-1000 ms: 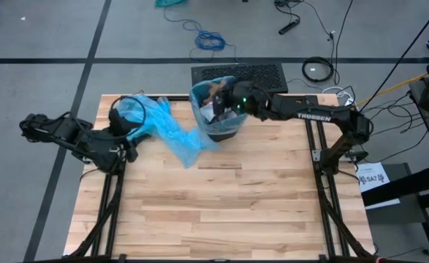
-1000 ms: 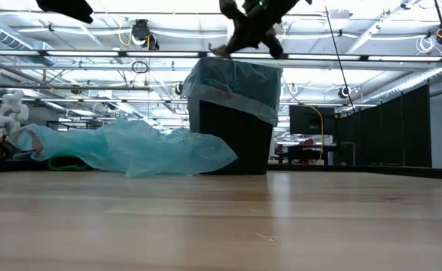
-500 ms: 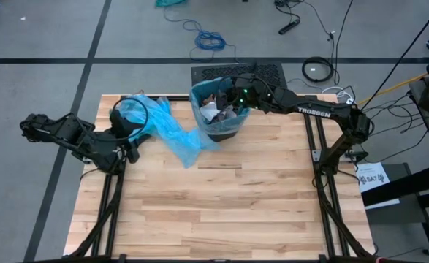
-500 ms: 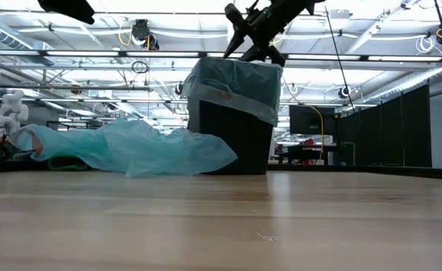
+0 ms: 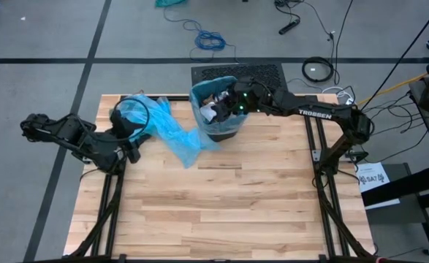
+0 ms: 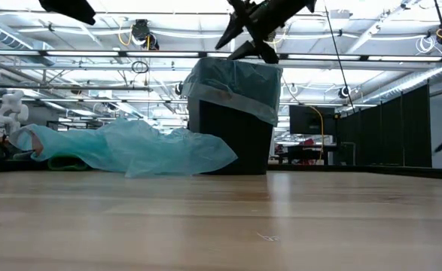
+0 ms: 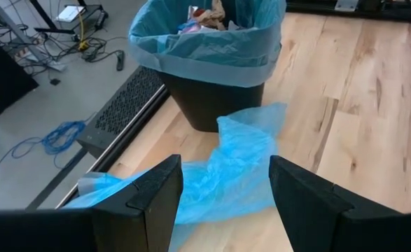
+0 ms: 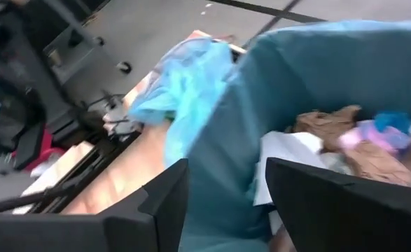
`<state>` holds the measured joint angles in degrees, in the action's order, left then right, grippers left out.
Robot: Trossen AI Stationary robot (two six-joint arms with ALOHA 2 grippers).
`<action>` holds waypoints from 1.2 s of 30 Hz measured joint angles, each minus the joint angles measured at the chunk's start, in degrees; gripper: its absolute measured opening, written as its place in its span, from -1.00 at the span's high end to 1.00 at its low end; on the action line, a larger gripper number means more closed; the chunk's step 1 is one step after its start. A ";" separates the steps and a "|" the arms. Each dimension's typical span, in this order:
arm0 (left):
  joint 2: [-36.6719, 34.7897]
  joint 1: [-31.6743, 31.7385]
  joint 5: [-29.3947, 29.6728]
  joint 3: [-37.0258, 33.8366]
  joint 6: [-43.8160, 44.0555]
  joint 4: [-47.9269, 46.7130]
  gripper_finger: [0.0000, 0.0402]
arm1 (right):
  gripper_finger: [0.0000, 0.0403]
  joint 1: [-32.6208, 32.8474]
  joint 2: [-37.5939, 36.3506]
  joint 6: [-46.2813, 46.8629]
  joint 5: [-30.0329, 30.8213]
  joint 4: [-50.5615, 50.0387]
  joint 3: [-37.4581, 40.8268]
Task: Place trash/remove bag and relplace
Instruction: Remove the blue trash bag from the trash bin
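Right gripper (image 5: 229,102) over bin (image 5: 232,130), jaws apart, empty; trash (image 8: 363,143) sits inside liner. We lift clear without snagging liner. Left gripper (image 7: 223,192) half open, empty, by spare bag (image 5: 166,128).

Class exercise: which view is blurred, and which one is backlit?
The right wrist view is motion-smeared: bin liner and trash look soft. The low view is backlit by ceiling lights, so the bin and right gripper read as dark shapes. The high view is evenly lit.

"TROSSEN" on right arm (image 5: 313,113)
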<state>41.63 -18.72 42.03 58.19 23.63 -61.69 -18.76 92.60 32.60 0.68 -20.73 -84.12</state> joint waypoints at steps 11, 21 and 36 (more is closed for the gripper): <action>3.42 -0.02 -5.33 0.00 2.25 1.09 -0.07 | 0.29 7.69 -6.78 -6.27 2.48 -6.96 0.00; 8.92 -0.02 -5.56 0.00 2.98 1.31 -0.07 | 0.35 16.13 -8.15 -1.87 2.62 -19.29 0.00; 13.39 0.37 -2.02 0.02 -1.60 1.15 -0.07 | 0.35 26.09 -8.13 6.78 12.98 -19.78 0.00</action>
<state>55.02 -18.35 40.01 58.22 22.03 -60.55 7.33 84.47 39.38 13.66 -40.51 -84.12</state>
